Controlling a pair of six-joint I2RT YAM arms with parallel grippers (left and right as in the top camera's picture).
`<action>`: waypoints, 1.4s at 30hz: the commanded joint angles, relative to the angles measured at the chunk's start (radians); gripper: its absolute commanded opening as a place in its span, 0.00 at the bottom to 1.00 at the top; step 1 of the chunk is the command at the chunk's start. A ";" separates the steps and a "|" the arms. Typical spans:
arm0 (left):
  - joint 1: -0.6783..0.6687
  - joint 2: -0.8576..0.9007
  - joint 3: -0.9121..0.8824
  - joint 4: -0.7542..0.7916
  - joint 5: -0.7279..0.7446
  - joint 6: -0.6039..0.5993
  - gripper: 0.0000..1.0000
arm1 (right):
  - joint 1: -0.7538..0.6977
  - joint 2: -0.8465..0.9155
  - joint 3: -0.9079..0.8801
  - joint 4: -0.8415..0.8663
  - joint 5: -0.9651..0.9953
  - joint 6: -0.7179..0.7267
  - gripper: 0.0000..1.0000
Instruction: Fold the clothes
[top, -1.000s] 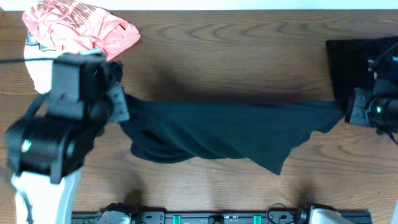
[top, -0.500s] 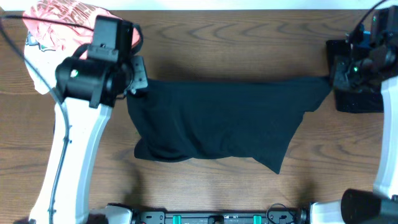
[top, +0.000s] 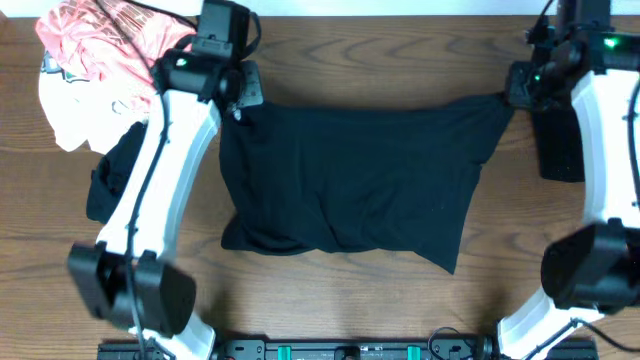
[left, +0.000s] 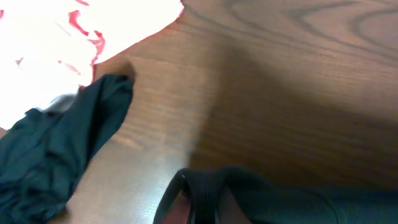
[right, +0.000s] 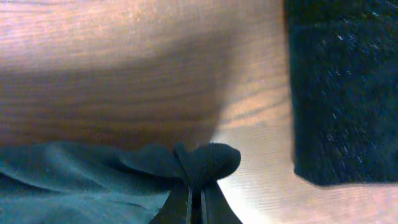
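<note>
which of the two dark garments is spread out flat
The large black garment in the middle of the overhead view, spread wide. The other dark garment lies crumpled at the left, below the pink-and-white clothes.

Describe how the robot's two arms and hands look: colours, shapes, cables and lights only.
The left arm and right arm have white tubular links joined by rounded black joint housings. The left hand and right hand are black. Green lights glow near both wrists, and thin black cables trail alongside.
</note>
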 joint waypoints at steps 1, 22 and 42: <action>0.003 0.065 0.016 0.045 -0.026 -0.006 0.06 | 0.016 0.055 -0.002 0.050 0.013 -0.013 0.01; 0.004 0.250 0.015 0.201 -0.027 -0.005 0.40 | 0.027 0.203 0.018 0.261 -0.065 -0.019 0.99; 0.006 0.250 0.009 0.184 -0.027 0.002 0.40 | 0.030 0.204 -0.232 0.060 -0.253 0.005 0.73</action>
